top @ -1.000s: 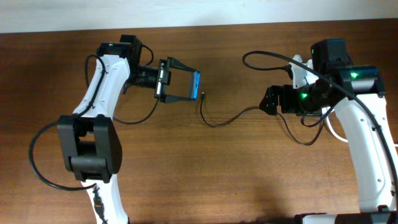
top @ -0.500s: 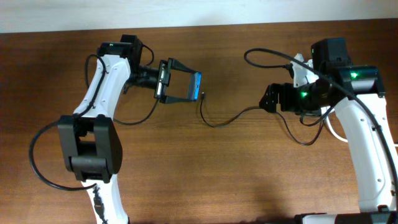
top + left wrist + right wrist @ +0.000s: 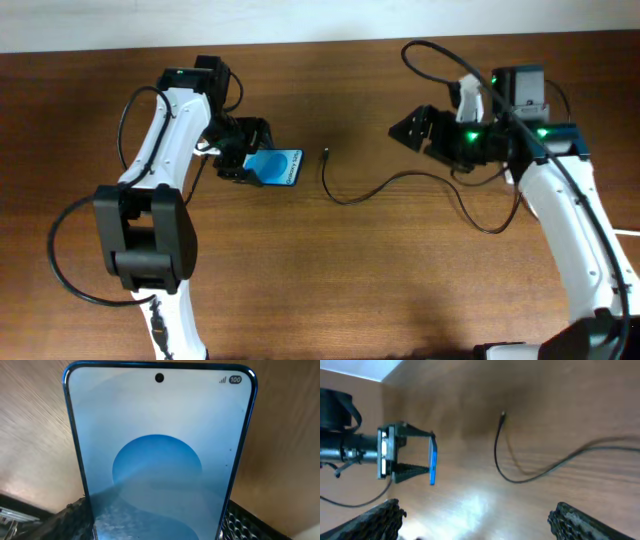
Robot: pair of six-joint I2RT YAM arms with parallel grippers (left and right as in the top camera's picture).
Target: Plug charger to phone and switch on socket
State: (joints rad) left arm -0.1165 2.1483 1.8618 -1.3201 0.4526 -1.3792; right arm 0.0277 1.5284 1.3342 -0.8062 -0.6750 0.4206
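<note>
The phone [image 3: 280,168], with its blue screen facing up, is held in my left gripper [image 3: 252,160] at the left centre of the table. In the left wrist view the phone [image 3: 160,450] fills the frame between the fingers [image 3: 155,527]. The charger is a thin black cable [image 3: 400,180] lying on the table, with its plug tip [image 3: 327,153] just right of the phone and apart from it. My right gripper [image 3: 405,130] is open and empty, raised to the right of the tip. The right wrist view shows the tip [image 3: 503,414], the phone edge-on [image 3: 431,462] and the wide-open fingers [image 3: 480,520]. The socket is out of view.
The cable [image 3: 480,225] loops on under my right arm. A bit of white cord [image 3: 630,232] shows at the right edge. The wooden table's far edge [image 3: 320,42] meets a pale wall.
My left gripper has turned the phone from edge-on to screen-up and drawn it a little left and down. My right arm has swung back and left, away from the cable's middle.
</note>
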